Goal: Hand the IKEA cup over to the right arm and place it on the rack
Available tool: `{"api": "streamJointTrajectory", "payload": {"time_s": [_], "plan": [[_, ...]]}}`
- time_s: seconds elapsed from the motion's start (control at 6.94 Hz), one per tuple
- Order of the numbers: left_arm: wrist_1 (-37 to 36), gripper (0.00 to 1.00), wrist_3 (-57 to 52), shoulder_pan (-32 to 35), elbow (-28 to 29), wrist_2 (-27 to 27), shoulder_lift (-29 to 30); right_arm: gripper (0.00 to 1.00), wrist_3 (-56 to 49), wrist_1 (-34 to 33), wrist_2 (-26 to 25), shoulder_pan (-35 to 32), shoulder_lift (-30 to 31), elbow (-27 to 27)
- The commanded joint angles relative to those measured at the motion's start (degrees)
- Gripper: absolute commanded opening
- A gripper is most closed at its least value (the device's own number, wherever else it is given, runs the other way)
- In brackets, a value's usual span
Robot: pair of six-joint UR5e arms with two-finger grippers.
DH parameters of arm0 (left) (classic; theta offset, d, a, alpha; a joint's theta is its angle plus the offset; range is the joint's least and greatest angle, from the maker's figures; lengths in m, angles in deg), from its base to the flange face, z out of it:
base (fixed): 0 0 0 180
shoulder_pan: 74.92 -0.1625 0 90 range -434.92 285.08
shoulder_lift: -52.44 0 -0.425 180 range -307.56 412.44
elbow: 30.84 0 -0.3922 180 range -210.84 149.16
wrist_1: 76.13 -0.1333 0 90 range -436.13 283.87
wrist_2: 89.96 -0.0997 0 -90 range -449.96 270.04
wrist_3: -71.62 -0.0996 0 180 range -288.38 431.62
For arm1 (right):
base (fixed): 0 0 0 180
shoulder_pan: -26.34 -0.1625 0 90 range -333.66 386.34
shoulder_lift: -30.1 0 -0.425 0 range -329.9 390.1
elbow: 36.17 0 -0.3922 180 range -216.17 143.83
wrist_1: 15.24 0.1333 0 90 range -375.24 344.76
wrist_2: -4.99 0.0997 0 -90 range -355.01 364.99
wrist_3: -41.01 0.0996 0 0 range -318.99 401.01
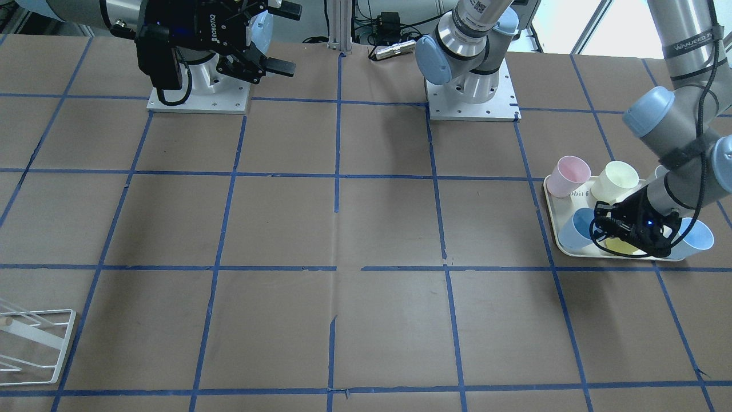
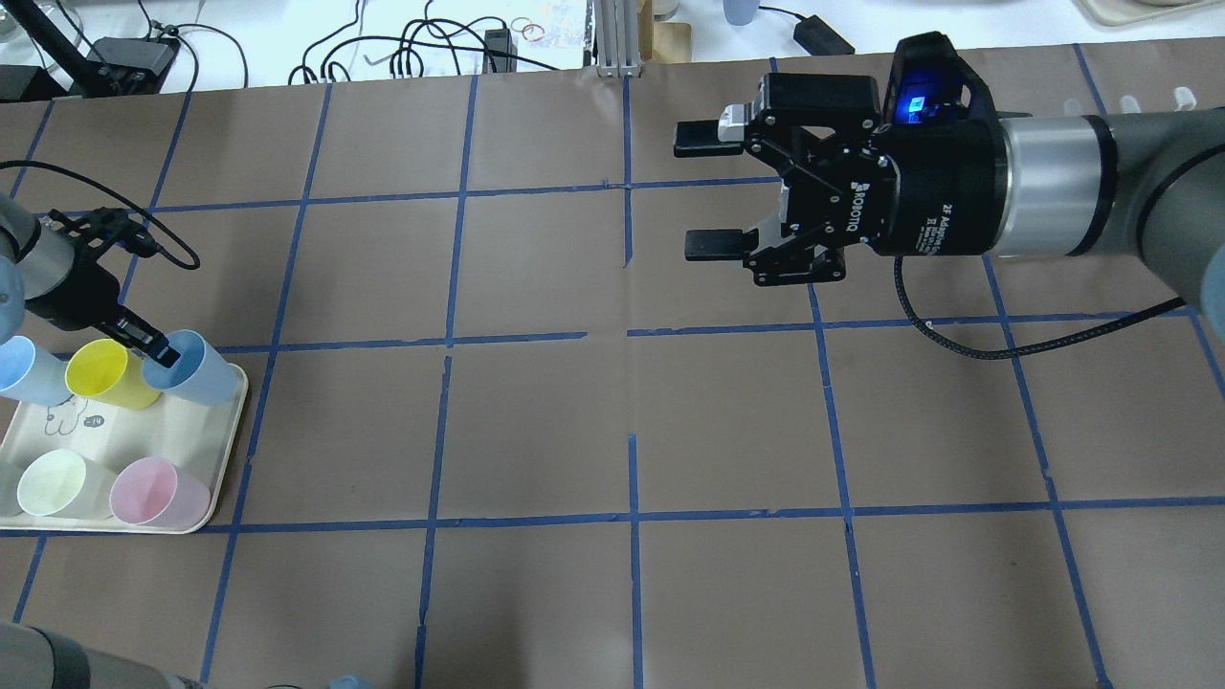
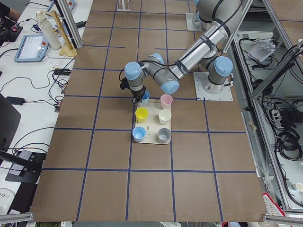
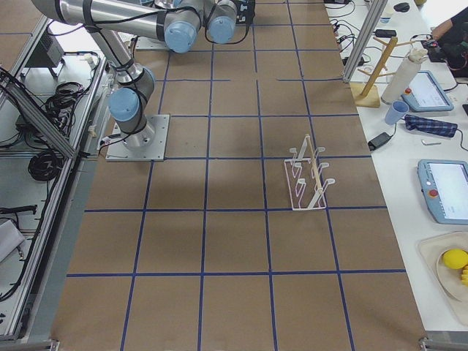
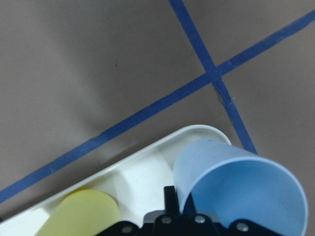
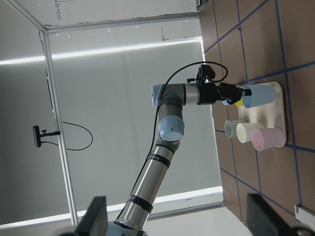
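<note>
The IKEA cup (image 2: 196, 371) is a pale blue tumbler at the far corner of the cream tray (image 2: 226, 450). It also shows in the front view (image 1: 576, 229) and in the left wrist view (image 5: 241, 189). My left gripper (image 2: 155, 348) is closed narrowly on its rim, one finger (image 5: 170, 196) just outside the wall, and the cup is still over the tray. A second blue cup (image 2: 24, 371) stands beyond the yellow one. My right gripper (image 2: 687, 191) is open and empty, held high over the table's far middle. The white wire rack (image 4: 307, 179) stands on the robot's right side, also in the front view (image 1: 34, 343).
The tray also holds a yellow cup (image 2: 100, 373), a cream cup (image 2: 53, 483), a pink cup (image 2: 158, 493) and a grey cup (image 3: 163, 135). Brown paper with a blue tape grid covers the table. Cables and gear lie past the far edge.
</note>
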Motion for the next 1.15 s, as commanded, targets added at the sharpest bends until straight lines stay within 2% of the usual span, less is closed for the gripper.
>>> {"api": "streamJointTrajectory", "payload": {"time_s": [0.0, 0.29, 0.43, 0.58, 0.72, 1.01], "plan": [[14.3, 0.00, 7.9, 1.1, 6.0, 6.0, -4.0, 1.00, -3.4, 1.5, 2.9, -0.4, -0.8, -0.1], [31.4, 0.00, 11.9, 3.4, 7.5, 21.1, -8.6, 1.00, -4.0, 1.5, 6.5, -1.1, -1.4, -0.2], [34.0, 0.00, 14.4, 6.1, 6.9, 26.2, -10.4, 1.00, -5.1, 1.6, 9.7, -1.6, -1.4, -0.3], [37.9, 0.00, 18.2, 9.8, 6.6, 33.6, -12.4, 1.00, -5.1, 1.7, 9.8, -1.6, -1.8, -0.8], [41.1, 0.00, 18.8, 12.7, 5.8, 38.7, -14.0, 1.00, -5.1, 1.6, 9.8, -1.4, -2.2, -1.5], [51.2, 0.00, 19.6, 14.4, 2.1, 53.1, -19.2, 1.00, -5.1, 1.2, 9.8, -1.1, -3.3, -1.4]]}}
